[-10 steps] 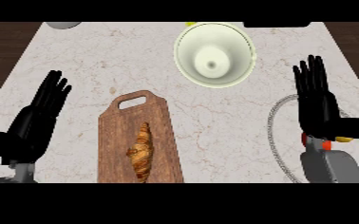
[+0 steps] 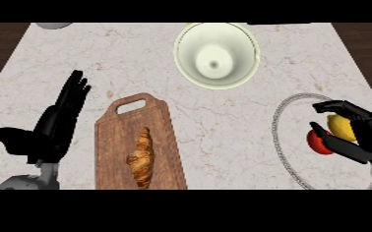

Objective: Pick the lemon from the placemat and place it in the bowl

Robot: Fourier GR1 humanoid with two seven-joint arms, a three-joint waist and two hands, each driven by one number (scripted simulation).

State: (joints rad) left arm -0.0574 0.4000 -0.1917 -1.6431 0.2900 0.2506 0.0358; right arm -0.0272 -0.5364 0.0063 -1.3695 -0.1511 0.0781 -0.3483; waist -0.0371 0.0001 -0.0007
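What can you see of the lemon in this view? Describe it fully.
The lemon is small, yellow and oval, smooth-looking. It lies on the round grey-rimmed placemat at the counter's right edge, beside a red fruit. The right hand curls around it, fingers above and thumb below, hiding part of it.

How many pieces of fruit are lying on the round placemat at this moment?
2: the yellow lemon and a red fruit just left of it, both on the placemat at the right edge, partly covered by the right hand; more could be hidden.
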